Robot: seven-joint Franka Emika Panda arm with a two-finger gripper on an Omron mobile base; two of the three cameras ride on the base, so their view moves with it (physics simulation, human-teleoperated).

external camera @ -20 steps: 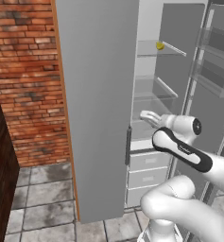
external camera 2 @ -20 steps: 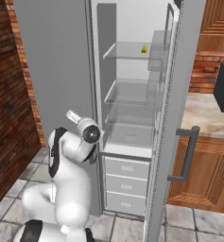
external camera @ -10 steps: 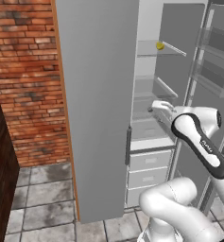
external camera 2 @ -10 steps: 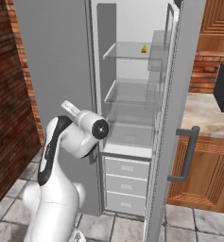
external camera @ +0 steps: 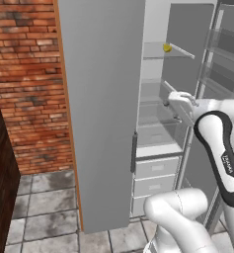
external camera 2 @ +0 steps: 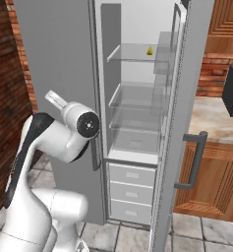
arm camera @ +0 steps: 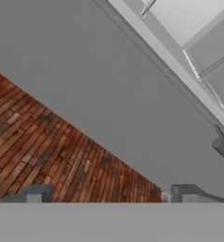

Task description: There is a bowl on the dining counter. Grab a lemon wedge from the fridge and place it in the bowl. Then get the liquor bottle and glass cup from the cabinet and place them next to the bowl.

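The fridge stands open, and a small yellow lemon wedge (external camera: 166,47) lies on its top glass shelf, also seen from the other side (external camera 2: 150,50). My gripper (external camera: 175,97) hangs in front of the middle shelves, well below the wedge and touching nothing. In the hand view its fingertips (arm camera: 35,193) stand wide apart, open and empty, facing the grey fridge door (arm camera: 108,94) and a brick wall. The bowl, liquor bottle and glass cup are out of view.
The left fridge door (external camera: 103,99) is shut, and the right door (external camera 2: 187,98) with its handle stands open beside a wooden counter unit (external camera 2: 211,177). Three drawers (external camera 2: 130,189) sit under the glass shelves. A brick wall (external camera: 24,74) runs along the left.
The forearm has swung more upright and the hand has moved right and slightly up, farther back from the fridge shelves. The jaws have stayed open.
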